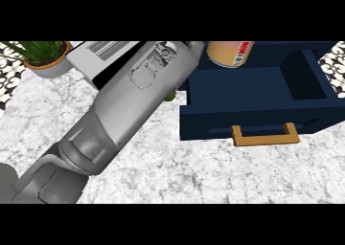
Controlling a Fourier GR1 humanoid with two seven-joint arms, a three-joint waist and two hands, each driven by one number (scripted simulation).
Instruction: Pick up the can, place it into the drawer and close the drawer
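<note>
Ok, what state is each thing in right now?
Drawer: open, nothing showing inside.
Can: over the drawer's rear, cut off by the view's top; whether it is held, cannot tell.
Potted plant: upright.
Forearm: stretched up beside the can, cut off there.

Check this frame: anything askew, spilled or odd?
Nothing spilled or damaged. Only oddity: the can sits at the view's top edge, over the back of the open drawer, with no hand showing. A grey forearm crosses the counter beside it.
</note>
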